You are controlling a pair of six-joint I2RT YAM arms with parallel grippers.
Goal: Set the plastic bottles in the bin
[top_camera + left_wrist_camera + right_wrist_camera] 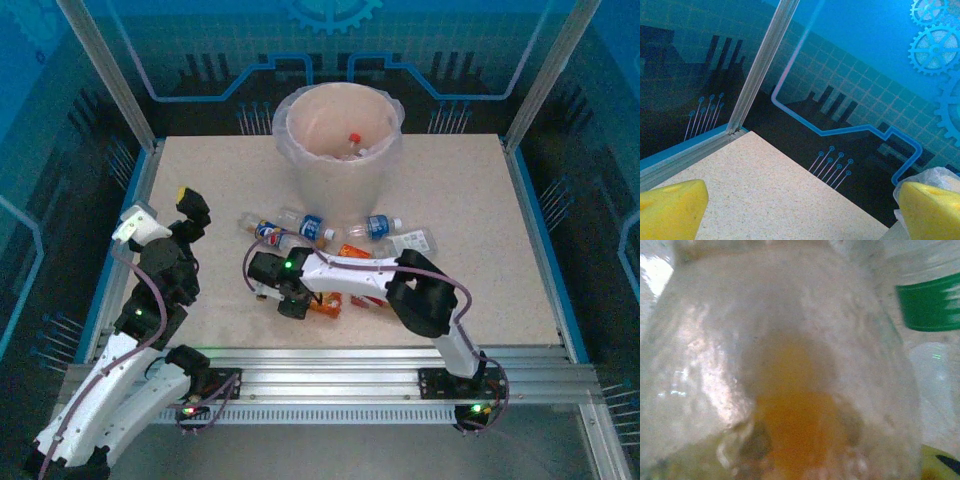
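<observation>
Your right end effector hung low by orange-label bottle; could not tell its grip; you needed firm middle squeeze, then high lift over bin; left end effector gaped wide, empty.

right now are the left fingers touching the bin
Apart. In the top external view, bare table lies between the left fingers and the bin.
</observation>
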